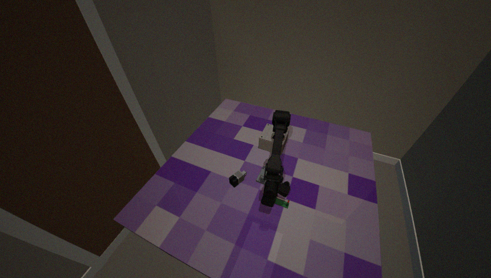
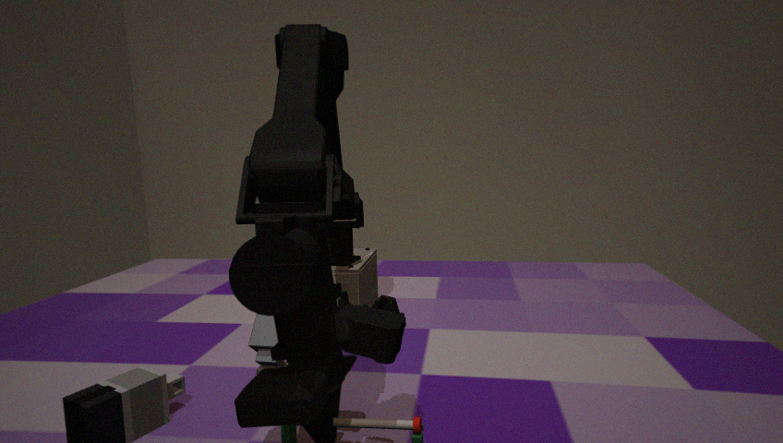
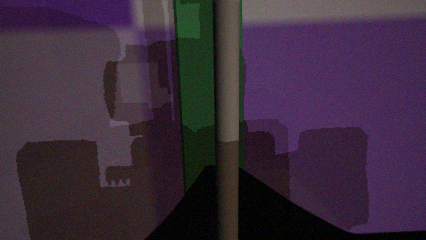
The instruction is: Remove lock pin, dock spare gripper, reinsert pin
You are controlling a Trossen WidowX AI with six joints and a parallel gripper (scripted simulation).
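Note:
My gripper (image 2: 324,430) (image 3: 220,174) points down, its fingers shut on the lock pin (image 2: 379,423) (image 3: 228,75). The pin is a thin pale rod, lying level, with a red head at the right in the exterior view. It is over the long green holder (image 1: 282,203) (image 3: 196,85); whether they touch cannot be told. The grey mount (image 1: 261,177) (image 2: 264,333) stands behind my gripper, partly hidden by the arm; its socket opening cannot be made out. The spare gripper (image 1: 237,177) (image 2: 145,403), a grey block with a black end and a small hollow spigot, lies left of the mount.
The arm's pale base box (image 1: 265,143) (image 2: 356,281) stands behind the mount. The camera housing (image 1: 284,189) (image 2: 370,331) juts out from the wrist to the right. Everything stands on a purple and white checkered table (image 1: 241,213) (image 2: 494,351).

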